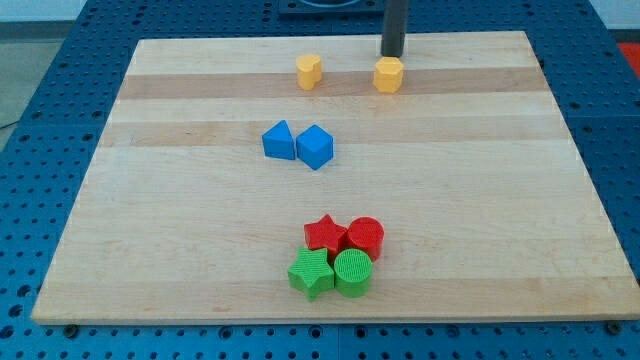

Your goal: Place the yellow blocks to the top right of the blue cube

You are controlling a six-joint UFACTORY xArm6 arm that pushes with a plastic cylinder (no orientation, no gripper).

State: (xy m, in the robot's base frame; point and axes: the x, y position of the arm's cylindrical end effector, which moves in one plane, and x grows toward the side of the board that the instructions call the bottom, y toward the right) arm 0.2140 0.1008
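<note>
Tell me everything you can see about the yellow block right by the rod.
The yellow block is a small faceted piece, roughly hexagonal, matte like plastic, sitting flat near the board's top edge. My tip is just above it in the view, at or near touching. Another yellow block sits apart to its left.

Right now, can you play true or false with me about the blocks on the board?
1. My tip is just above the right yellow block. True.
2. The two blue blocks are far apart. False: the blue cube sits right against the other blue block.
3. The red star lies near the view's top. False: it is near the bottom, beside the red cylinder.
4. The green star is next to the green cylinder. True.
5. The left yellow block touches the blue cube. False: it lies apart, higher up.
</note>
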